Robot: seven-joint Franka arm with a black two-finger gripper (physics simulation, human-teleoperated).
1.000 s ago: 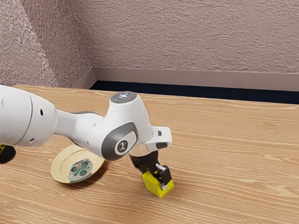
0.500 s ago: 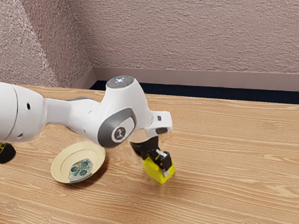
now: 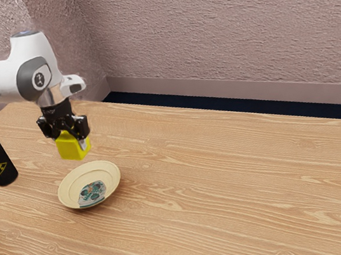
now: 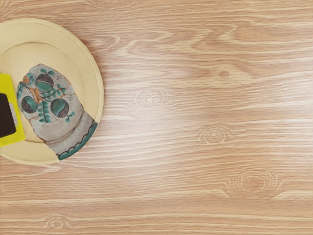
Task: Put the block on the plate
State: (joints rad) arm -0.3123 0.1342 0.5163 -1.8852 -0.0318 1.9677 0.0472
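A: ok so what's the room like?

B: rough pinkish-grey wall, kinda stucco-ish, with a corner toward the exterior view's left. Plain baseboard along the bottom, then super dark floor.

A: and the surface?

B: light wood tbh, wavy grain, a few knots. Soft whitish glare on it in the wrist view.

Plate and block partly beyond wrist view
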